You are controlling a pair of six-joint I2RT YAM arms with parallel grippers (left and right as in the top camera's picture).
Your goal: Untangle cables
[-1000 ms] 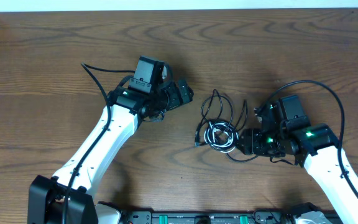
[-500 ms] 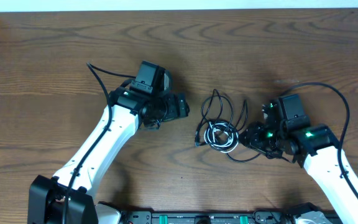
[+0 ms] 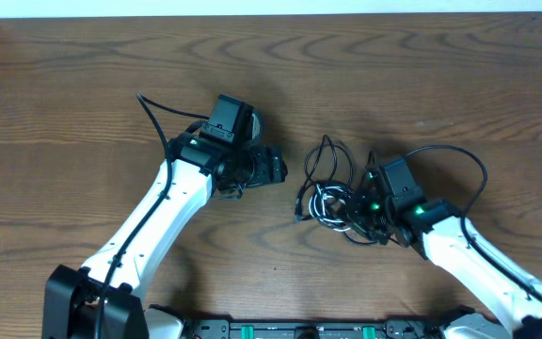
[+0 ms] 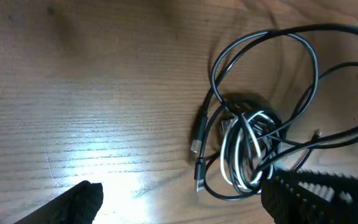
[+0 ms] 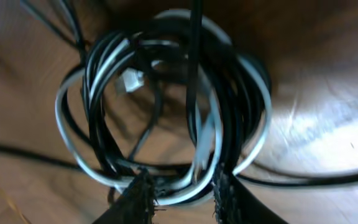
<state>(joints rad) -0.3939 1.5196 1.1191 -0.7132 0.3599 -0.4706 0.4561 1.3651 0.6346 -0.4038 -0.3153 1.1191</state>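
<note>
Overhead, you are looking at a dark brown wooden table (image 3: 83,75) with bold, wavy grain running across it. A pale white strip (image 3: 252,7) runs along its far edge; of the room beyond you can make out nothing more. A black rail (image 3: 299,330) with small green marks borders the near edge. The cables (image 3: 332,200) lie right of the table's middle, between the two arms, as one tangled heap on the bare wood. The white cable (image 4: 241,155) is wound in a tight coil, and the black cables (image 4: 272,37) wind through it and throw wider loops toward the far side. Two small plugs (image 4: 196,149) stick out on the heap's left. Your left fingers (image 4: 316,193) stand wide apart and hold nothing. They hover to the left of the heap, pointing at it but clear of it, and a bright glare falls on the wood beneath them. Your right fingers (image 5: 138,199) are at the heap's right edge, set close together, with white and black strands of the coil running between them. You cannot tell from the blurred wrist view whether they are pressing on those strands or only standing either side of them.
</note>
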